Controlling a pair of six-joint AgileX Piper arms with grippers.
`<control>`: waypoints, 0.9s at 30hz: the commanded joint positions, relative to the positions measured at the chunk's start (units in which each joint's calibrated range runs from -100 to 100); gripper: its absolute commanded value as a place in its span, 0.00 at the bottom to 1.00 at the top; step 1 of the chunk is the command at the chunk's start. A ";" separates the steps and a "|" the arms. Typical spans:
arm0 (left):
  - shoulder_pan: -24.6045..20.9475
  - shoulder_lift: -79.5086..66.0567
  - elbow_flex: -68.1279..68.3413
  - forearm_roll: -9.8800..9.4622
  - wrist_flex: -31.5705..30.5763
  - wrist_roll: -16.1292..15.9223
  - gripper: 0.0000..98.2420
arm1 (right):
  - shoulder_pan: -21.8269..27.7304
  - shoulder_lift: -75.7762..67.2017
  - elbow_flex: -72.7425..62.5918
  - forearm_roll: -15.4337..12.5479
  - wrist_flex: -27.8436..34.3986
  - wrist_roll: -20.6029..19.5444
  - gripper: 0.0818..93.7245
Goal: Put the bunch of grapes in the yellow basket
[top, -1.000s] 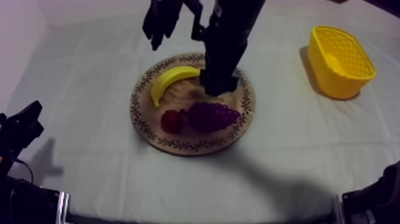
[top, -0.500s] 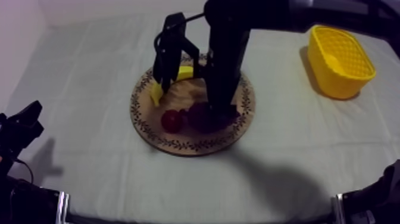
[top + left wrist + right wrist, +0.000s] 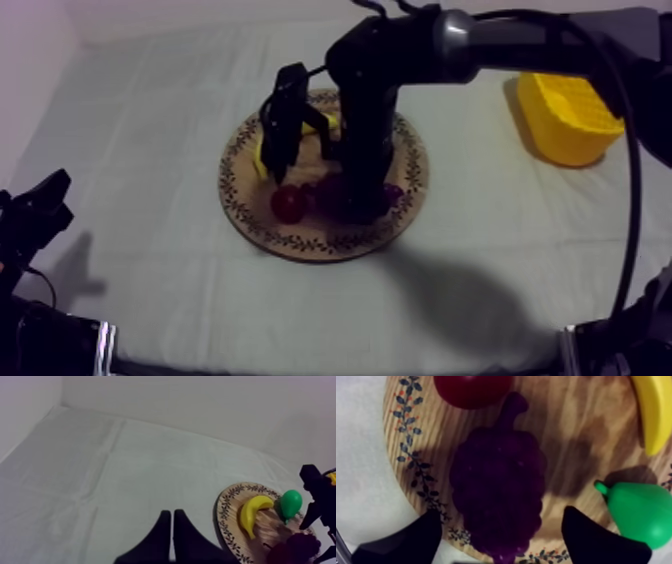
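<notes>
Containers:
- Yellow basket (image 3: 572, 130): well apart from the wooden board (image 3: 292, 241), off the board's right side in the top view. The right arm hides its interior, so contents cannot be told.
- Board holds four items: banana (image 3: 651, 411), pear (image 3: 641, 513), small red fruit (image 3: 471, 387) and bunch of grapes (image 3: 498, 483).

Bunch of grapes: lies flat on the board near its rim, stem toward the small red fruit.

Right gripper (image 3: 502, 518): over the board, spread wide and straddling the end of the bunch away from the stem.
- One finger is just outside the board's rim.
- The other is over the board between bunch and pear.
- A gap shows at each side; nothing is gripped.

Left gripper (image 3: 172, 526): well off the board's left side, fingers pressed together in a wedge, holding nothing.
</notes>
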 commanded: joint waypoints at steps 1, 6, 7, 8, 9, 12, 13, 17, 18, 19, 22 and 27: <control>0.00 0.00 -0.03 -0.03 -0.05 -0.01 0.00 | -0.10 0.52 0.17 -0.22 -0.26 0.14 0.70; 0.00 0.00 -0.03 -0.03 -0.05 -0.01 0.00 | -0.49 1.61 0.36 -0.38 -1.28 0.12 0.57; 0.00 0.00 -0.03 -0.03 -0.05 -0.01 0.00 | -0.53 1.83 0.20 -0.41 -1.57 -0.14 0.54; 0.00 0.00 -0.03 -0.03 -0.05 -0.01 0.00 | -0.59 2.09 -0.01 -0.38 -1.80 -0.45 0.51; 0.00 0.00 -0.03 -0.03 -0.05 -0.01 0.00 | -0.62 2.37 -0.29 -0.31 -1.96 -0.76 0.48; 0.00 0.00 -0.03 -0.03 -0.05 -0.01 0.00 | -0.72 3.16 -1.11 -0.10 -2.30 -1.23 0.42; 0.00 0.00 -0.03 -0.03 -0.05 -0.01 0.00 | -0.69 3.32 -1.29 -0.07 -2.41 -1.17 0.40; 0.00 0.00 -0.03 -0.03 -0.05 -0.01 0.00 | -0.27 3.12 -1.69 -0.17 -2.95 -0.73 0.35; 0.00 0.00 -0.03 -0.03 -0.05 -0.01 0.00 | -0.13 2.81 -1.73 -0.16 -2.96 -0.62 0.34; 0.00 0.00 -0.03 -0.03 -0.05 -0.01 0.00 | 0.02 2.37 -1.76 -0.12 -2.97 -0.60 0.34; 0.00 0.00 -0.03 -0.03 -0.05 -0.01 0.00 | 0.58 0.44 -1.64 0.11 -3.01 -0.63 0.33; 0.00 0.00 -0.03 -0.03 -0.05 -0.01 0.00 | 1.85 -4.33 -1.24 0.76 -2.74 -1.09 0.33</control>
